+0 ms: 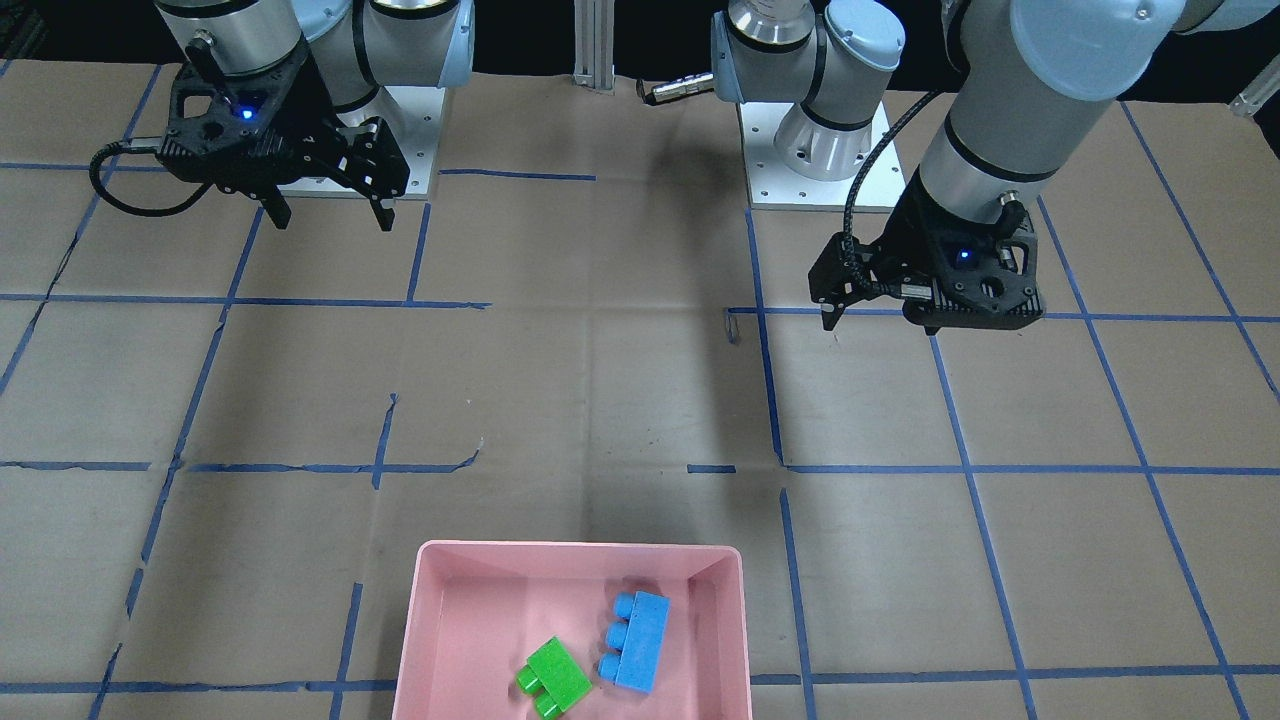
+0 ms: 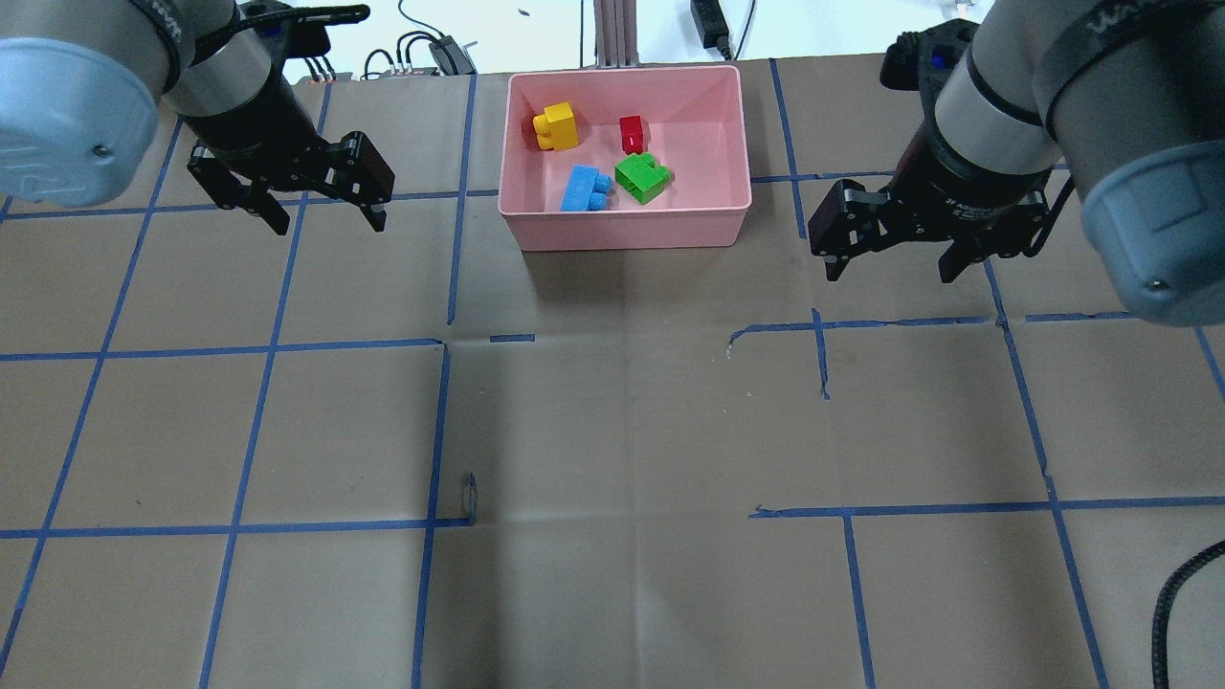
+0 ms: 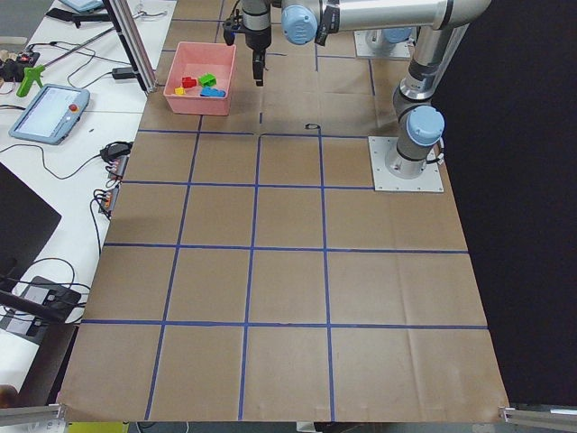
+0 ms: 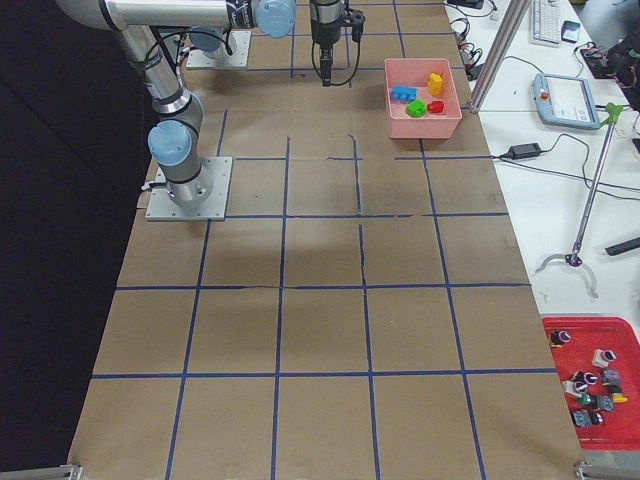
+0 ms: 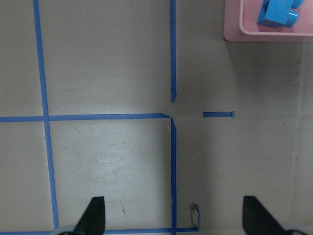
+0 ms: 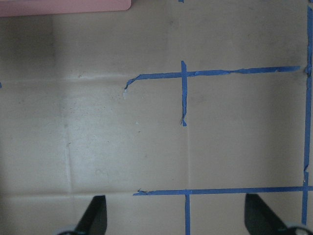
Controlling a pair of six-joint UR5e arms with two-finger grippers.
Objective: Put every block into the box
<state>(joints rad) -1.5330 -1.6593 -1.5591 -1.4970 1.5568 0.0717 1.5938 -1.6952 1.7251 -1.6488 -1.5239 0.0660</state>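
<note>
The pink box [image 2: 627,230] stands at the far middle of the table. In it lie the yellow block [image 2: 556,126], the small red block [image 2: 631,133], the light blue block [image 2: 583,188] and the green block [image 2: 640,178]. The front-facing view shows only the box's near part [image 1: 580,548] with the green block [image 1: 551,677] and the blue block [image 1: 634,640]. My left gripper [image 2: 328,222] is open and empty, above the table left of the box. My right gripper [image 2: 890,273] is open and empty, right of the box. The left wrist view shows the box corner [image 5: 234,29] with the blue block [image 5: 278,11].
Brown paper with a blue tape grid [image 2: 445,344] covers the table. The two arm bases [image 1: 820,160] stand on the robot's side. A side bench holds a teach pendant [image 3: 50,113] and cables. A red tray [image 4: 595,385] of small parts sits off the table.
</note>
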